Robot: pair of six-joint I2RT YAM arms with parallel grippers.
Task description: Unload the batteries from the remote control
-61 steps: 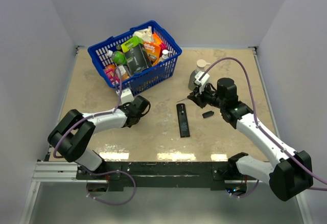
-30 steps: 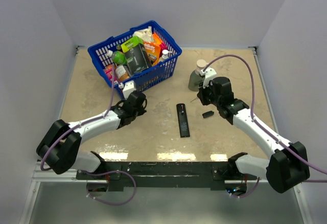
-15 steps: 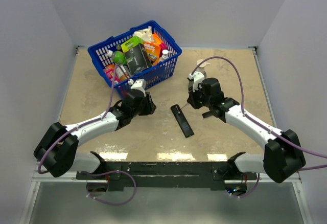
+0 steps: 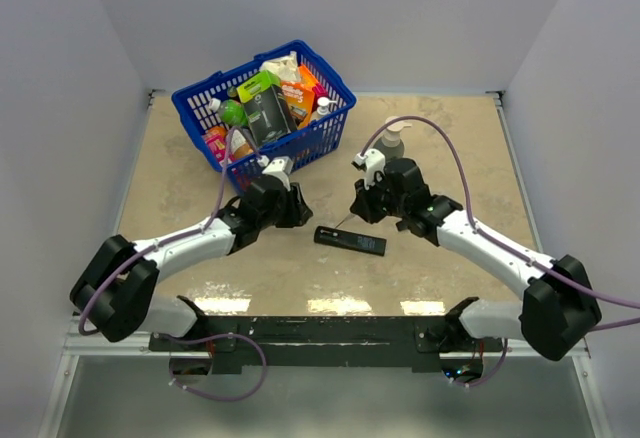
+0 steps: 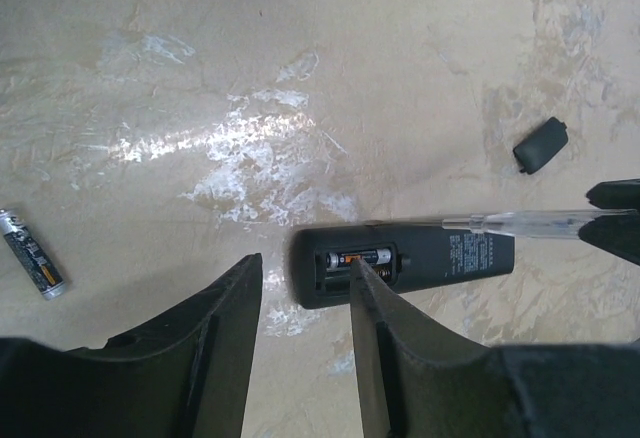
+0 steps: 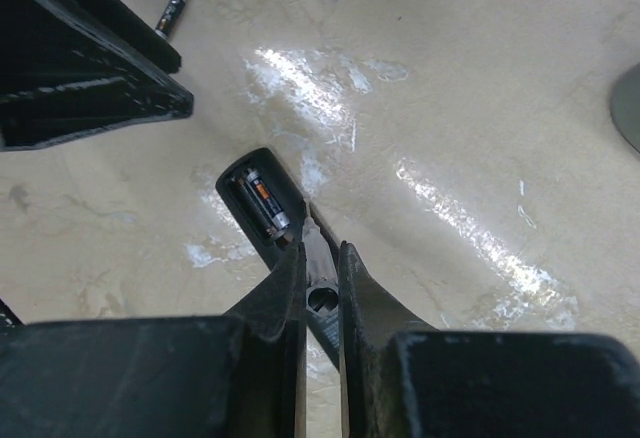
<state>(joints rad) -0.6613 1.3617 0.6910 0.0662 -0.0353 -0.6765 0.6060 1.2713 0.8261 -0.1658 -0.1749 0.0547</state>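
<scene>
The remote control (image 4: 350, 240) lies crosswise on the table, slot face up. One battery (image 5: 362, 256) sits in the open slot and also shows in the right wrist view (image 6: 265, 198). A second battery (image 5: 30, 255) lies loose on the table, seen too in the right wrist view (image 6: 172, 6). My left gripper (image 4: 293, 208) is open and empty, its fingertips (image 5: 303, 263) at the remote's slot end. My right gripper (image 4: 362, 206) is shut on a thin clear stick (image 6: 322, 276). The stick's tip (image 5: 510, 221) lies over the remote's body, near the slot.
The short black cover piece (image 5: 541, 145) lies on the table beyond the remote. A blue basket (image 4: 330, 143) full of groceries stands at the back left. A grey bottle (image 4: 392, 138) stands behind my right arm.
The remote has turned from lengthwise to crosswise and shifted slightly left. Both grippers have moved in toward its slot end, the right one holding the stick.
</scene>
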